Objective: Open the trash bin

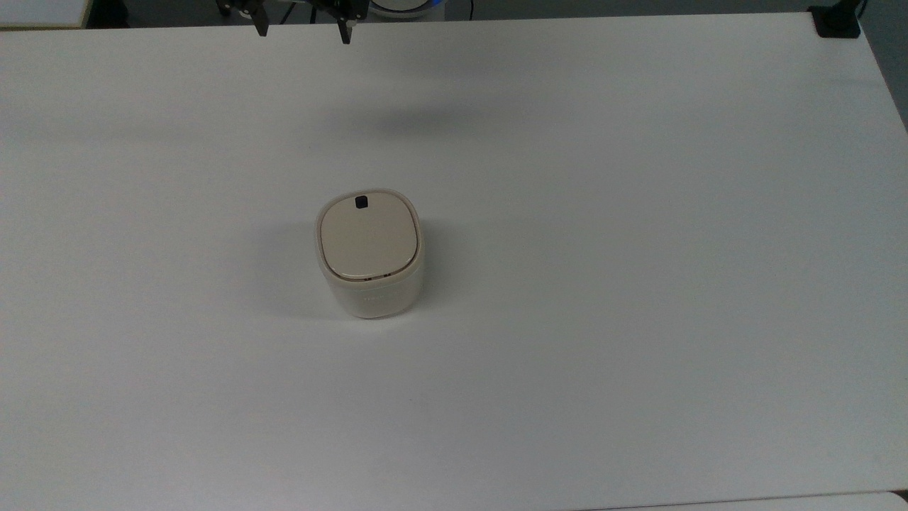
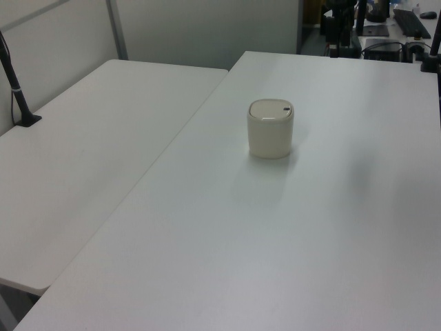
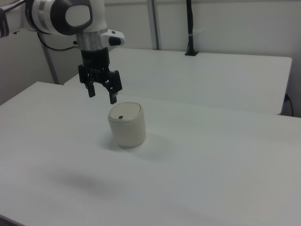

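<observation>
The trash bin (image 1: 369,254) is a small cream-white rounded-square tub standing upright near the middle of the white table (image 1: 638,284). Its flat beige lid (image 1: 367,241) lies shut, with a small black square mark (image 1: 361,202) near the far edge in the top view. The same trash bin (image 2: 271,128) shows in the left view and again in the right view (image 3: 127,124). My gripper (image 3: 102,95) hangs open and empty high above the table, clear of the bin. At the top edge of the top view the gripper (image 1: 305,30) appears with its two black fingertips spread.
A second white table (image 2: 76,145) adjoins on the left view's left, with a black clamp post (image 2: 17,96) at its edge. Another black clamp (image 1: 837,21) sits at the top view's top-right table corner. Desks with equipment (image 2: 386,27) stand beyond the far end.
</observation>
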